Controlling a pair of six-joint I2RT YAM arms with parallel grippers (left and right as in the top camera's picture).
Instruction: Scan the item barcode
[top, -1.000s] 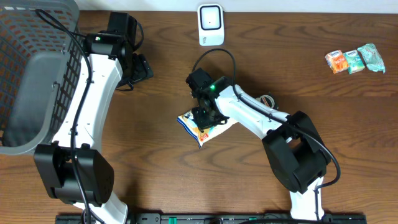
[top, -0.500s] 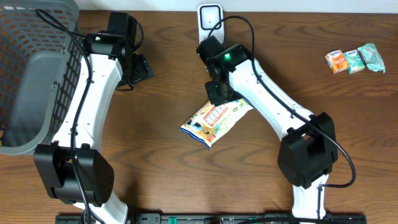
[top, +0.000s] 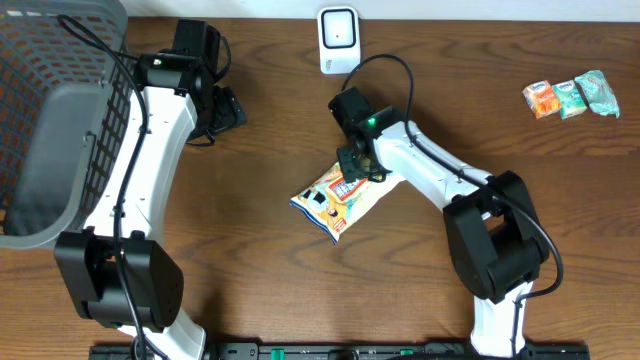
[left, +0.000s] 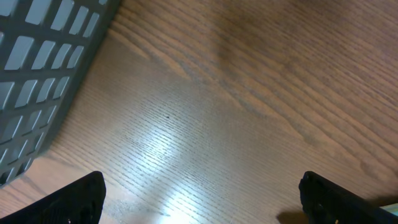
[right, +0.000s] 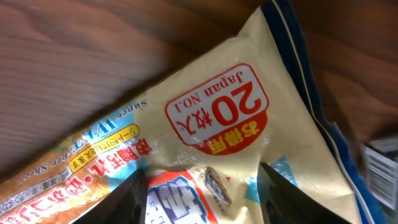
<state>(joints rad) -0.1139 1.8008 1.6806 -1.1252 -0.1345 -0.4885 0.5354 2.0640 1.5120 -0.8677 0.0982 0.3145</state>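
firstly, overhead view: the snack packet (top: 338, 198) lies flat on the wooden table (top: 250, 260), near the middle, set on a slant with a printed face up; the white scanner (top: 339, 40) stands at the far edge, well apart from the packet; the right gripper (top: 357, 168) is over the packet's end nearer the scanner (contact cannot be confirmed from above); the left gripper (top: 228, 108) sits towards the far left, just beside the grey basket (top: 90, 90) and well apart from the packet; three small packets (top: 570, 97) lie side by side at the far right.

next, left wrist view: two dark fingers (left: 74, 199) show at the lower corners, spread wide; only bare wood lies between them, nothing held; the basket's slotted wall fills the upper left corner.

lastly, right wrist view: two dark fingertips (right: 130, 199) show at the bottom edge, standing apart with a clear gap; the packet fills most of the view beyond them, cream with a blue border on the right; a red oval marked "20" and "japan no.1" reads upside down from this camera; neither tip is seen clamping the film, so the packet is recorded as not gripped; a pale patch at the right edge is too blurred to identify; bare wood shows at the upper left.
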